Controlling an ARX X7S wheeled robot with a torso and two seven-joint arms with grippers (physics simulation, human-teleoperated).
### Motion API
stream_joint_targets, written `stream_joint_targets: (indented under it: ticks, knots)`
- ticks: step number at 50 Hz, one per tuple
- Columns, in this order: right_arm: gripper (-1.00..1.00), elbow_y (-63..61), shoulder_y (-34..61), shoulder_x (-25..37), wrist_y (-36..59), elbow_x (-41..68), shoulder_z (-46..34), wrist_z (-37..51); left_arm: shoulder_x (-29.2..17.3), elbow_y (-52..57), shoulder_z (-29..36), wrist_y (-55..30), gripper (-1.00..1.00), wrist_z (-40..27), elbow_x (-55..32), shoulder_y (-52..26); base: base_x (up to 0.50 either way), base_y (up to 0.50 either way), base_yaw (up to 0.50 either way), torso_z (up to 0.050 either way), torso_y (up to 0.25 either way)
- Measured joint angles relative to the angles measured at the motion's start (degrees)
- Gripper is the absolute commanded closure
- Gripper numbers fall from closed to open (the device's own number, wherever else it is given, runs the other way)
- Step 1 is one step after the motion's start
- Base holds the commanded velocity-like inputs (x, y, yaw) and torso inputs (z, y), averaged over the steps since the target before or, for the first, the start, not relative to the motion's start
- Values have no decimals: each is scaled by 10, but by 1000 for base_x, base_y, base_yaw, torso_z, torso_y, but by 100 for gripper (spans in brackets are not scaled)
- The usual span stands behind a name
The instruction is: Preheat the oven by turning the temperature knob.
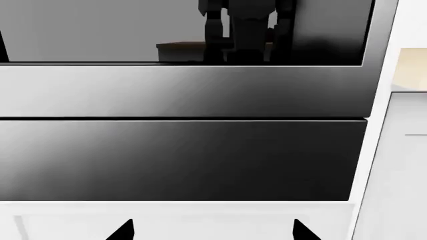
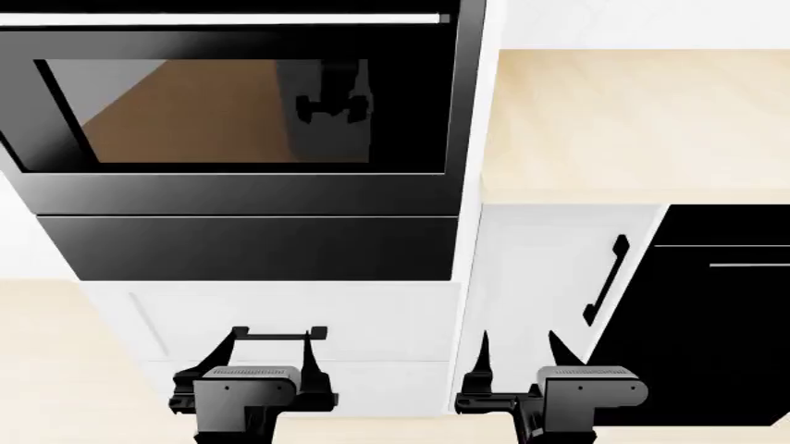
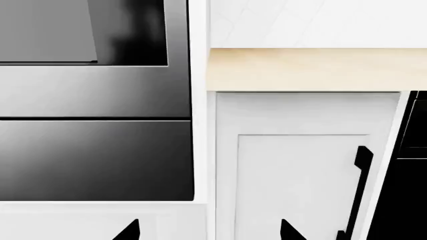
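Both pincers, left gripper [image 2: 274, 335] and right gripper [image 2: 517, 344], hung open below the oven [image 2: 247, 199]; its knob, unseen, probably demanded reaching upward.

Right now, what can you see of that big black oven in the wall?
The oven is glossy black and built into white cabinets. Its door is shut, with a wide dark window that mirrors a brownish floor and the robot. A silver bar handle runs along the top edge of the head view. Below the door sits a plain black panel. No knob shows in any view. Nothing touches it; both pincers hang lower, apart from it.
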Motion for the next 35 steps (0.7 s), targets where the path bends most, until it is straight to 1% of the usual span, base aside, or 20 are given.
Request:
stream_joint_targets:
  ticks: [12, 19, 26, 35]
  knots:
    - [-100, 3, 2, 13, -6, 11, -21, 19, -15, 13, 12, 0, -100, -17, -10, 8, 0, 0, 0, 0, 0]
    - [-100, -13, 4, 23, 1, -5, -33, 47, -25, 34, 22, 7, -100, -32, -8, 14, 0, 0, 0, 0, 0]
    - [-100, -111, 1, 37, 42, -33, -39, 71, -36, 128, 27, -12, -100, -41, -14, 23, 0, 0, 0, 0, 0]
    - [-100, -261, 4, 52, 111, -65, -46, 82, -46, 297, 31, -85, -100, -56, -32, 22, 0, 0, 0, 0, 0]
